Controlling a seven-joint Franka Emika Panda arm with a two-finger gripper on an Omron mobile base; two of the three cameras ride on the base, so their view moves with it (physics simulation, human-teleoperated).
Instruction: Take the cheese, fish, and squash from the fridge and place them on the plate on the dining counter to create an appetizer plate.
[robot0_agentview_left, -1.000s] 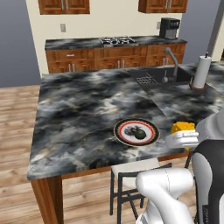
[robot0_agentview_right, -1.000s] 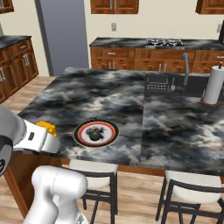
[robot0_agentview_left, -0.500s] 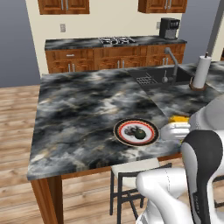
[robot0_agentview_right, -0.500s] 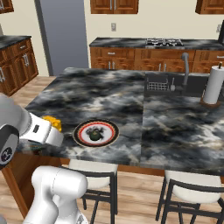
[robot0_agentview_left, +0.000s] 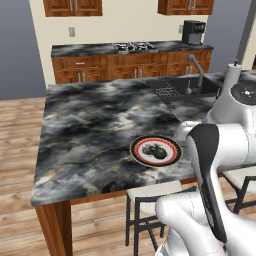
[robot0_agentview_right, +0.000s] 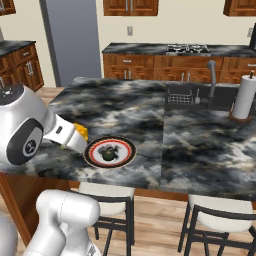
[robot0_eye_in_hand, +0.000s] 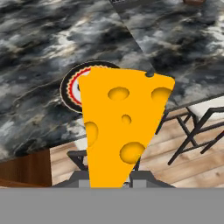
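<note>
Gripping the cheese (robot0_eye_in_hand: 120, 127) between closed fingers, the gripper (robot0_agentview_right: 80, 134) hangs just beside the plate (robot0_agentview_right: 109, 152), over the near edge of the dining counter (robot0_agentview_right: 150, 117). In the hand view the yellow-orange wedge covers most of the plate (robot0_eye_in_hand: 70, 87), so just a curved slice of red ring and dark rim peeks out beside it. One plate sits on the marbled top, close to the counter's near edge, and one dark green squash (robot0_agentview_right: 108, 153) rests on its white centre; the left base view shows that squash (robot0_agentview_left: 158, 153) on the plate (robot0_agentview_left: 155, 151) too. Broad bare stone spreads behind and to the far side of the plate, up to the built-in sink (robot0_agentview_right: 192, 95) with its single faucet (robot0_agentview_right: 213, 77). One paper towel roll (robot0_agentview_right: 243, 96) stands on the counter past the sink, well apart from the plate. Two stools (robot0_agentview_right: 226, 220) are tucked under the near edge, one of them right below the plate. The stove (robot0_agentview_right: 187, 48) sits on the wall counter beyond.
</note>
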